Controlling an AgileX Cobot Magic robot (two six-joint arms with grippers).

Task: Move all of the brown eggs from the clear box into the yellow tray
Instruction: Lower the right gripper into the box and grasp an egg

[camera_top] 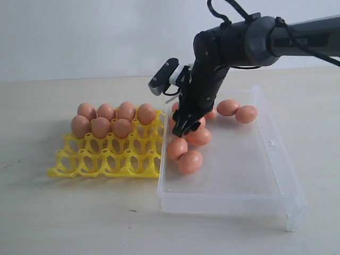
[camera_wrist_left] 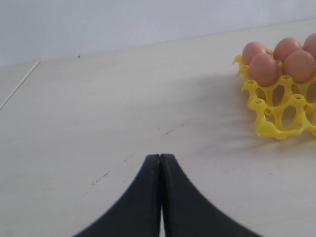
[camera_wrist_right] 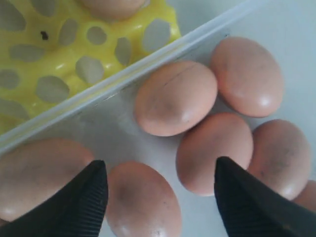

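right tool (camera_top: pixel 183 128) spread wide, empty — hangs over cluster of brown eggs (camera_top: pixel 190 161) at tray-side end of clear box (camera_top: pixel 255 175), tips close to them. two more eggs near far wall of box. yellow tray (camera_top: pixel 106 159) just beside box on table (camera_top: pixel 79 223) — seven eggs in its far two rows. left tool (camera_wrist_left: pixel 160 165) closed, nothing in it, above table near tray.

Side-on exterior, close wrist views (seemingly); common yellow tray (camera_top: pixel 106 162)
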